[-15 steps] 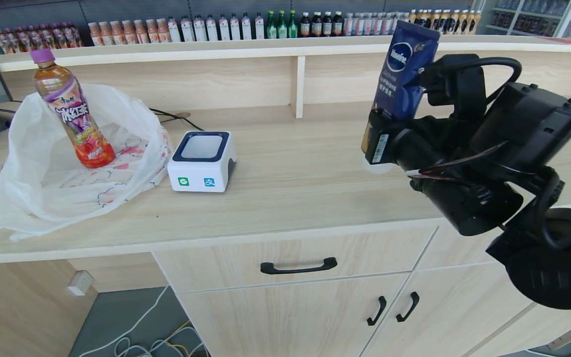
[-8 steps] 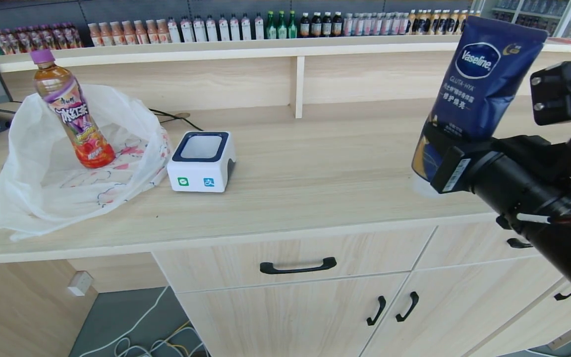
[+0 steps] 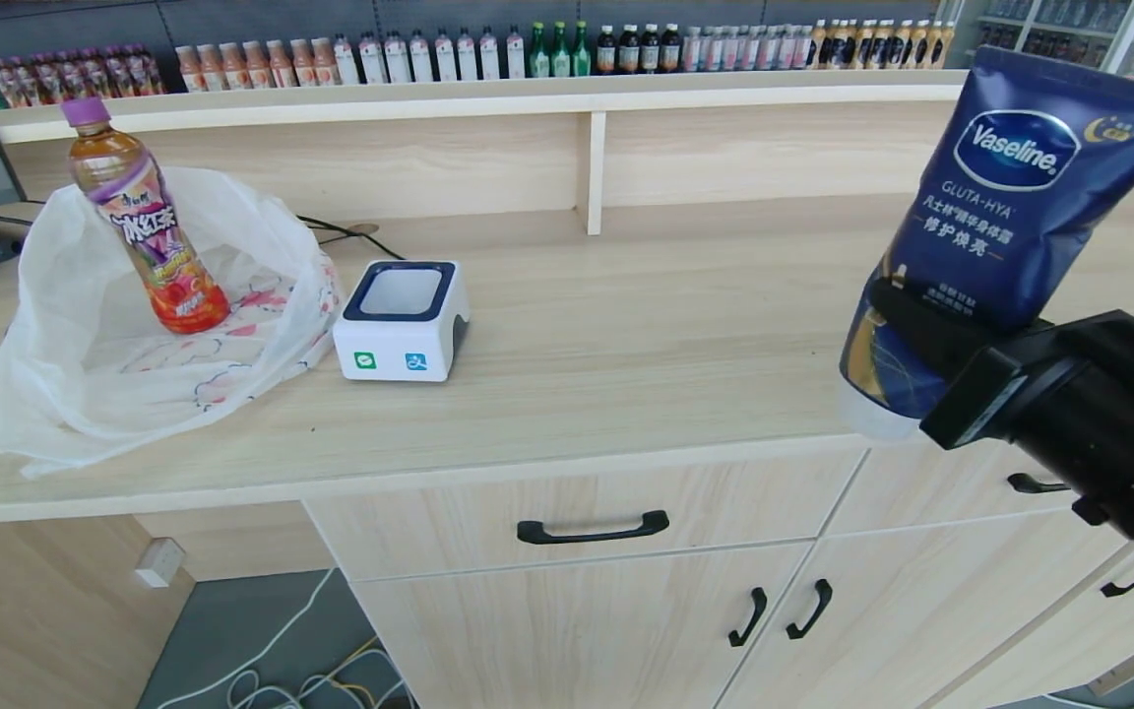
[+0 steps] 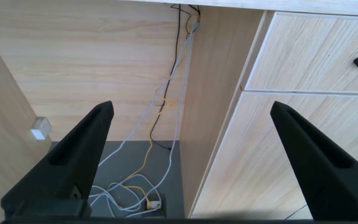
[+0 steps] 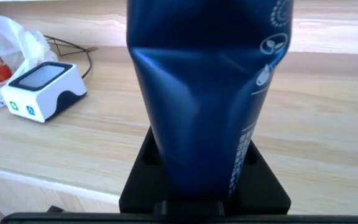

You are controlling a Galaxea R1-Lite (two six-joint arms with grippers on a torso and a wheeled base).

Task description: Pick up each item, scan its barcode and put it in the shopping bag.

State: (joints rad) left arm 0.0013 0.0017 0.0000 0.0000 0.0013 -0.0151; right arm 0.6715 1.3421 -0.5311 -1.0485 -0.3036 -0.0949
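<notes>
A dark blue lotion tube (image 3: 1000, 217) with a white cap at its lower end is held above the counter's right front edge, with my right gripper (image 3: 931, 345) shut on its lower half. In the right wrist view the blue tube (image 5: 210, 93) stands between the jaws. The white scanner (image 3: 402, 319) with a dark blue rim sits left of centre on the counter, also seen as the scanner (image 5: 41, 91). A white shopping bag (image 3: 114, 374) lies open at the left with a red tea bottle (image 3: 146, 222) standing in it. My left gripper (image 4: 191, 155) hangs open below the counter, facing the cabinet.
The wooden counter (image 3: 626, 335) has a raised back shelf with a divider (image 3: 592, 167). Rows of bottles (image 3: 528, 49) line the shelf behind. Black cables (image 3: 341, 231) run behind the bag. Drawers and doors with black handles (image 3: 593, 530) are below.
My right arm has carried the tube to the right and nearer to the camera, turning it so its printed front faces the head view. The bag, bottle and scanner stayed put.
</notes>
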